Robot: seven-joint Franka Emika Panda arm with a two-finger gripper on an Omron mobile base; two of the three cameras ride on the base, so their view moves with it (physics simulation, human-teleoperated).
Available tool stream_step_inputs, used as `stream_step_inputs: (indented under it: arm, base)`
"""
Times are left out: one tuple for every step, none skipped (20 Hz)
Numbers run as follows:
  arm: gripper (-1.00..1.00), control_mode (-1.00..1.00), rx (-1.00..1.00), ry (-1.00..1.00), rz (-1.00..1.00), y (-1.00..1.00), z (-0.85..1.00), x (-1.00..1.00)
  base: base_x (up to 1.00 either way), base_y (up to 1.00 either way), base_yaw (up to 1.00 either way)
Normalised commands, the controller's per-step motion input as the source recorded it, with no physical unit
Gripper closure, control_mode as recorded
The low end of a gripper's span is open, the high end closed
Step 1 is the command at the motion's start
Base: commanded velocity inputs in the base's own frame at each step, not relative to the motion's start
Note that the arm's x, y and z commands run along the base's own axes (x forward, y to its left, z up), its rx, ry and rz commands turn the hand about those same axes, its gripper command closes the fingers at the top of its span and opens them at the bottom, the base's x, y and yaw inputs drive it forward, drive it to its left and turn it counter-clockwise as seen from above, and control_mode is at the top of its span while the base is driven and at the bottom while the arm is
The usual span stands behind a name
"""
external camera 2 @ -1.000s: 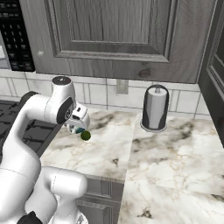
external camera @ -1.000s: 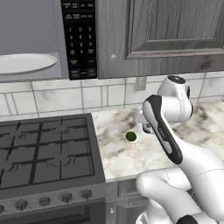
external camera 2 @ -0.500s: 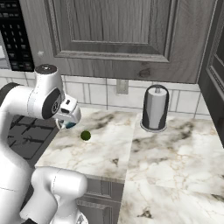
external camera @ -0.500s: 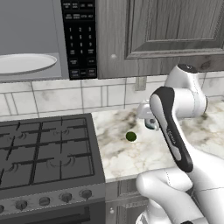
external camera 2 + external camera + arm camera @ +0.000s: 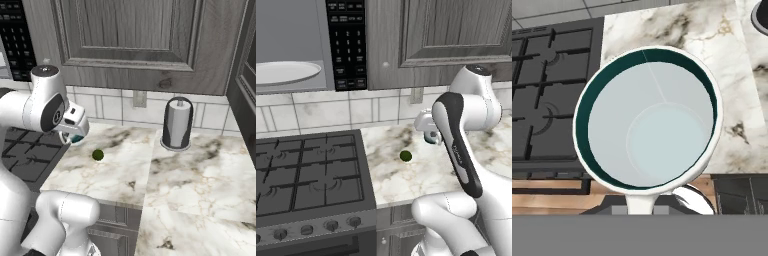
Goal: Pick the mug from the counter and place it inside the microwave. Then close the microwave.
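The mug (image 5: 647,120), pale inside with a teal-green wall and a light rim, hangs above the counter (image 5: 401,177). My gripper (image 5: 428,131) is shut on its handle side. In the right base view the mug (image 5: 76,138) shows under the gripper (image 5: 74,131), above the counter's (image 5: 190,170) left end near the stove. In the hand view the fingertips show below the mug's mouth. The microwave (image 5: 347,45) is mounted up on the left. Its inside is open to view, with the white round plate (image 5: 281,72) in it. Its button panel (image 5: 15,40) also shows in the right base view.
A small dark green round object (image 5: 405,156) lies on the counter just below the mug (image 5: 98,155). A black gas stove (image 5: 306,175) is under the microwave. A paper towel holder (image 5: 177,124) stands at the back wall. Grey cabinets hang overhead.
The arm has straightened upward and its upper joint has swung back. The held mug has drifted a little up and back toward my base. The grip is unchanged.
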Motion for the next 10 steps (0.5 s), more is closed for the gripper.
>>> stream_step_inputs:
  arm:
    - [1.00, -1.00, 0.00, 0.00, 0.00, 0.00, 0.00, 0.00]
    - [1.00, -1.00, 0.00, 0.00, 0.00, 0.00, 0.00, 0.00]
    - [1.00, -1.00, 0.00, 0.00, 0.00, 0.00, 0.00, 0.00]
    - [1.00, -1.00, 0.00, 0.00, 0.00, 0.00, 0.00, 0.00]
    - [1.00, -1.00, 0.00, 0.00, 0.00, 0.00, 0.00, 0.00]
    - [1.00, -1.00, 0.00, 0.00, 0.00, 0.00, 0.00, 0.00]
    - [1.00, -1.00, 0.00, 0.00, 0.00, 0.00, 0.00, 0.00]
    - [1.00, -1.00, 0.00, 0.00, 0.00, 0.00, 0.00, 0.00]
    - [1.00, -1.00, 0.00, 0.00, 0.00, 0.00, 0.00, 0.00]
    - [1.00, -1.00, 0.00, 0.00, 0.00, 0.00, 0.00, 0.00]
  base:
    - [0.00, 0.00, 0.00]
    - [0.00, 0.00, 0.00]
    - [0.00, 0.00, 0.00]
    - [0.00, 0.00, 0.00]
    - [0.00, 0.00, 0.00]
    - [0.00, 0.00, 0.00]
    - [0.00, 0.00, 0.00]
    - [0.00, 0.00, 0.00]
    - [0.00, 0.00, 0.00]
    - [0.00, 0.00, 0.00]
